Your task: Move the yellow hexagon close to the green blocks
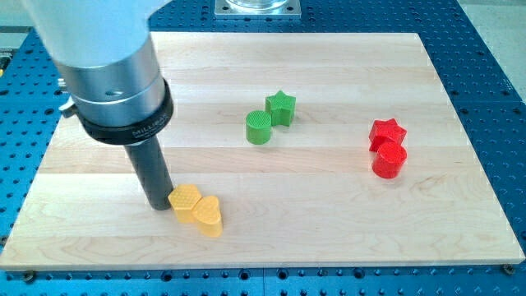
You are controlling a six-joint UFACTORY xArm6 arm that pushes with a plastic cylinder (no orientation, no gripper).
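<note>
The yellow hexagon (186,203) lies at the view's lower left on the wooden board (329,222). A yellow heart-shaped block (208,215) touches its right side. My tip (159,205) stands just left of the hexagon, touching or almost touching it. The green cylinder (258,127) and the green star (280,108) sit together near the board's middle top, up and to the right of the hexagon.
A red star (387,132) and a red cylinder (389,159) sit together at the view's right. The arm's wide grey body (107,57) fills the view's upper left. A blue perforated table (493,74) surrounds the board.
</note>
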